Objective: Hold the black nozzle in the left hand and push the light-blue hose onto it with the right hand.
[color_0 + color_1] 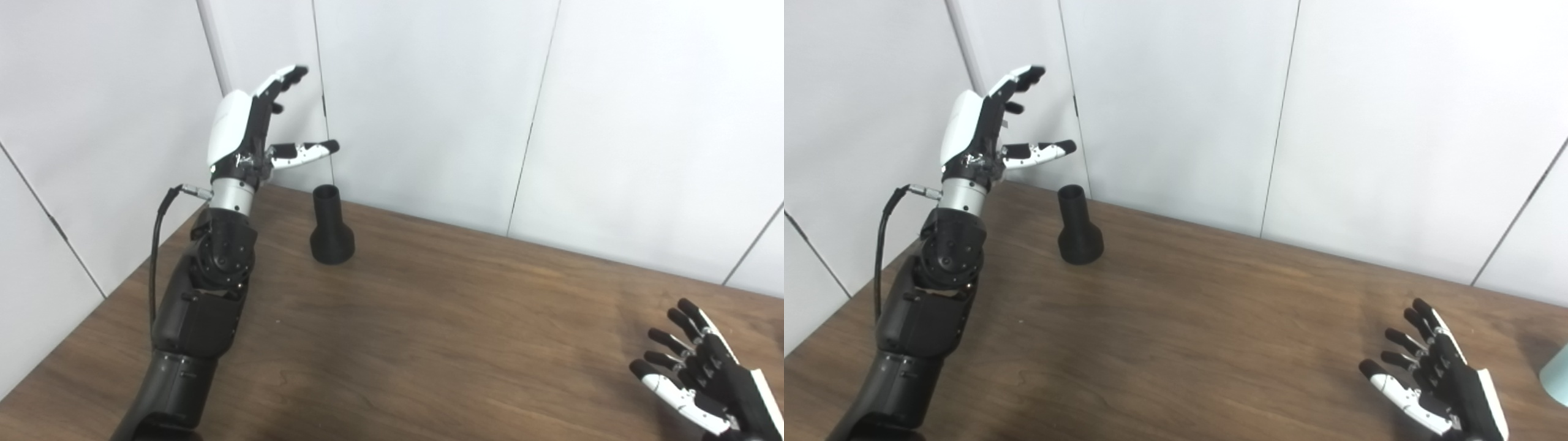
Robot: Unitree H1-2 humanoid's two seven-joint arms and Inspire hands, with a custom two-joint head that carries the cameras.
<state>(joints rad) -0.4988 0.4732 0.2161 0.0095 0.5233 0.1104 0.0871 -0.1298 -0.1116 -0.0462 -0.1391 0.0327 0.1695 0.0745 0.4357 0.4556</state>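
Note:
The black nozzle (331, 227) stands upright on its wide base at the far left of the wooden table (429, 343); it also shows in the right eye view (1078, 228). My left hand (254, 122) is raised above and to the left of the nozzle, open and empty, fingers spread, not touching it. My right hand (1433, 376) is open and empty, low over the table near its right front. A light-blue end of the hose (1557, 373) shows only at the right edge of the right eye view, to the right of that hand.
White wall panels (429, 110) stand close behind the table's far edge and along its left side. The left forearm (202, 294) with its black cable rises from the front left corner.

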